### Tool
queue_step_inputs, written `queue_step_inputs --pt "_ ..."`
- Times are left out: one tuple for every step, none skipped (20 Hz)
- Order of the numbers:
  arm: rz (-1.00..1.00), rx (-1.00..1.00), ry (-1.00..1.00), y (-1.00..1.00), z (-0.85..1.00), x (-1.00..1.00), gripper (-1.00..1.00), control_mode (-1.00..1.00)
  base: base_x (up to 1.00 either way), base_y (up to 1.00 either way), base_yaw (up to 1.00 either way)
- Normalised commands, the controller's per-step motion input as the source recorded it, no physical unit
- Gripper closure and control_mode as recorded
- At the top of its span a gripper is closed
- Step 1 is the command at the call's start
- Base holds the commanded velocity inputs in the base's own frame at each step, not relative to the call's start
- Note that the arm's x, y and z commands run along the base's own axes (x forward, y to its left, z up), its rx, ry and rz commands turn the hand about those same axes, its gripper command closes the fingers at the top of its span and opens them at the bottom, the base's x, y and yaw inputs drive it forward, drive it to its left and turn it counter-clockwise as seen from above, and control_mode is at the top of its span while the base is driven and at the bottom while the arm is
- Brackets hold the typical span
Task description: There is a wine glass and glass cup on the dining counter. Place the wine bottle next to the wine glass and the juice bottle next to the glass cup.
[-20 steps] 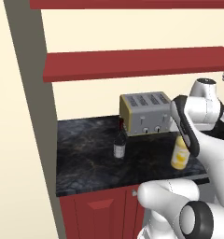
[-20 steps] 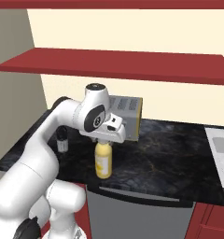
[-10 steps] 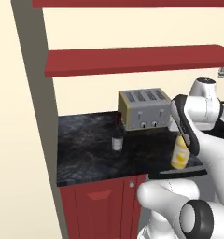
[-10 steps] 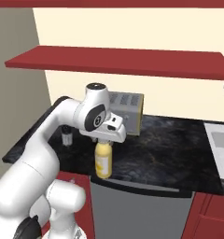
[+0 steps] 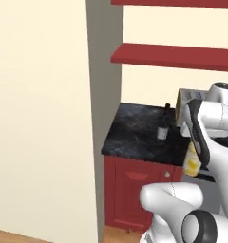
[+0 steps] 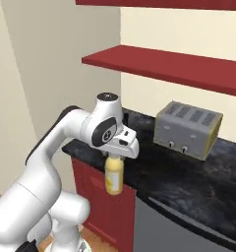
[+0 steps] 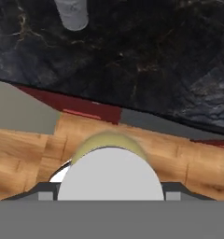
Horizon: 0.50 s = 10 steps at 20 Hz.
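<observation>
I have the juice bottle point(image 6: 113, 175) hanging by its top under the gripper point(image 6: 115, 157), clear of the worktop point(image 6: 189, 172) and out past its front edge, over the wood floor point(image 7: 188, 163). In the hand view its white cap sits right between the tips, so I read the jaws as wide apart around the cap. The wine bottle point(image 5: 163, 125) stands on the worktop near the back, well apart from the one I carry.

My worry is the grip: the bottle is held only high up, so I judge it could swing or slide out if the base turns sharply, and it would drop to the floor, not onto stone. A low carry could also clip the counter edge or the red cabinet point(image 5: 135, 190) below it.

The worktop is black marbled stone with a toaster point(image 6: 188, 129) near the back wall. Red shelves point(image 6: 174, 66) run above it, and a tall cream wall panel point(image 5: 40, 118) closes off the left end of the cabinets
</observation>
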Motion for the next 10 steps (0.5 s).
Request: queue_step_inputs --pt "0.0 0.0 0.0 0.0 0.0 0.0 1.0 1.0 -0.03 0.0 1.0" --pt "0.0 0.0 0.0 0.0 0.0 0.0 1.0 1.0 -0.02 0.0 1.0" --pt "0.0 0.0 0.0 0.0 0.0 0.0 1.0 1.0 -0.01 0.0 1.0" --pt "0.0 0.0 0.0 0.0 0.0 0.0 1.0 1.0 -0.02 0.0 1.0" --pt "0.0 0.0 0.0 0.0 0.0 0.0 1.0 1.0 -0.02 0.0 1.0" --pt "0.0 0.0 0.0 0.0 0.0 0.0 1.0 1.0 -0.02 0.0 1.0" --pt "0.0 0.0 0.0 0.0 0.0 0.0 1.0 1.0 -0.02 0.0 1.0" --pt "0.0 0.0 0.0 0.0 0.0 0.0 1.0 1.0 -0.02 0.0 1.0" --pt "0.0 0.0 0.0 0.0 0.0 0.0 1.0 1.0 -0.02 0.0 1.0" --pt "0.0 0.0 0.0 0.0 0.0 0.0 1.0 1.0 -0.02 0.0 1.0"
